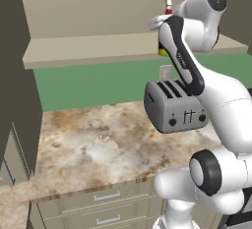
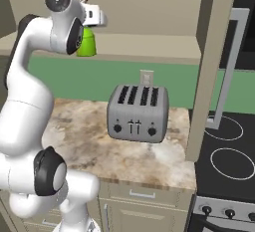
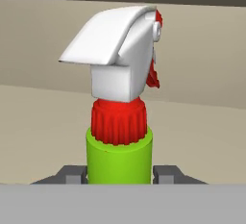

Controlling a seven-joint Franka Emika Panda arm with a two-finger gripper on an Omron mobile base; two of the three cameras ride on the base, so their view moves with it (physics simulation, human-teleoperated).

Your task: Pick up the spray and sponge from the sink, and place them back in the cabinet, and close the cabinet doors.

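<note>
The lime-green spray [image 3: 120, 155] with its red collar and white trigger head fills the hand view, its neck held between my two fingertips [image 3: 72, 174]. My gripper [image 2: 87, 26] is shut on the spray [image 2: 87, 44] up at the beige shelf of the cabinet [image 2: 149, 44]. The bottle stands upright; I cannot tell whether it rests on the shelf or hangs just above it. From the left base view only the spray's nozzle [image 1: 168, 4] and a green sliver peek out behind my arm. An open cabinet door [image 2: 214, 61] stands edge-on at the right. The sponge and the sink are out of view.
A grey four-slot toaster [image 1: 174, 107] sits on the marbled counter [image 1: 88, 144] below the shelf. Another open door [image 1: 15, 75] hangs at the left. Beige drawers [image 1: 106, 196] run under the counter, and a black stove [image 2: 229, 151] lies at the right.
</note>
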